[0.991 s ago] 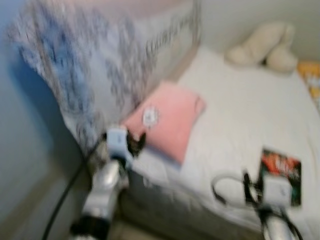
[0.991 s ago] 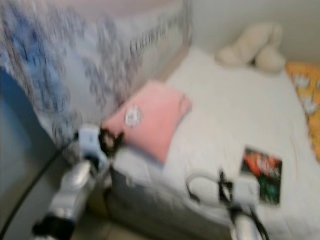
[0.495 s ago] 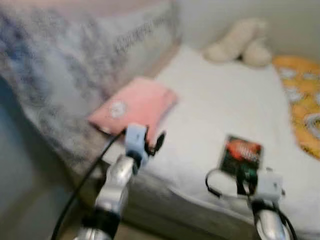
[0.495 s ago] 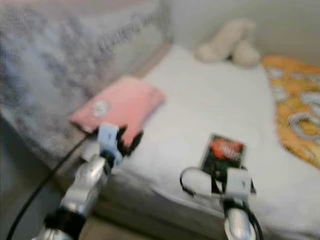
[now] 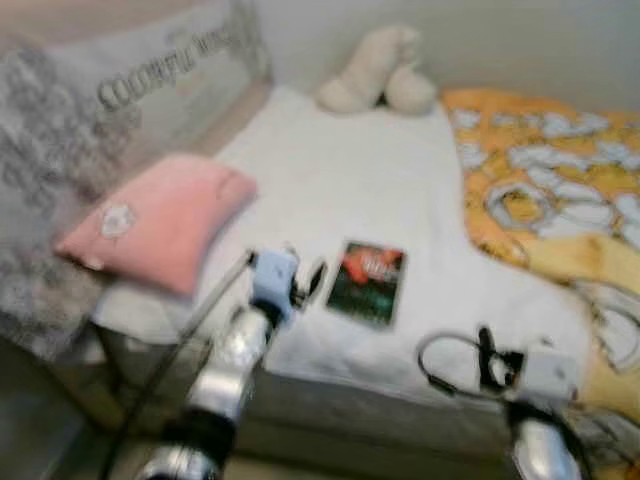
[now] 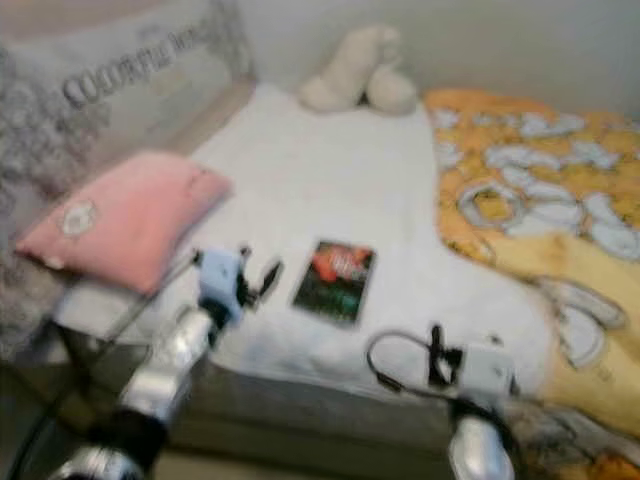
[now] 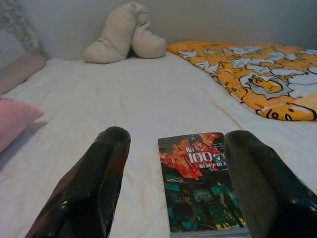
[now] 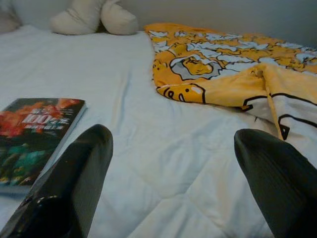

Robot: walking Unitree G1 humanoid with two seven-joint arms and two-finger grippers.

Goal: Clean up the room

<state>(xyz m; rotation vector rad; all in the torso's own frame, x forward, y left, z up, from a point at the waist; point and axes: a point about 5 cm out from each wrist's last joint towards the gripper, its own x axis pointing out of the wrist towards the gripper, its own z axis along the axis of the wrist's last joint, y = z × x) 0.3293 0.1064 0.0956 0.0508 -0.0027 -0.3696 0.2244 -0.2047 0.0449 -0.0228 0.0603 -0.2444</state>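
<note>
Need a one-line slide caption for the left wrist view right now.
Open left gripper hovers low over the white bed, its fingers framing a book lying flat.

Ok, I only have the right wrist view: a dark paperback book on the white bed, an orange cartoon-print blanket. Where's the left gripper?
Observer: The left gripper is open, over the front edge of the white bed, just left of the dark paperback book.
Operator: Anything further left?
Observer: A pink square pillow with a small white patch lies there.
Operator: And behind that?
Observer: A large grey patterned cushion with printed lettering stands along the bed's left side.
</note>
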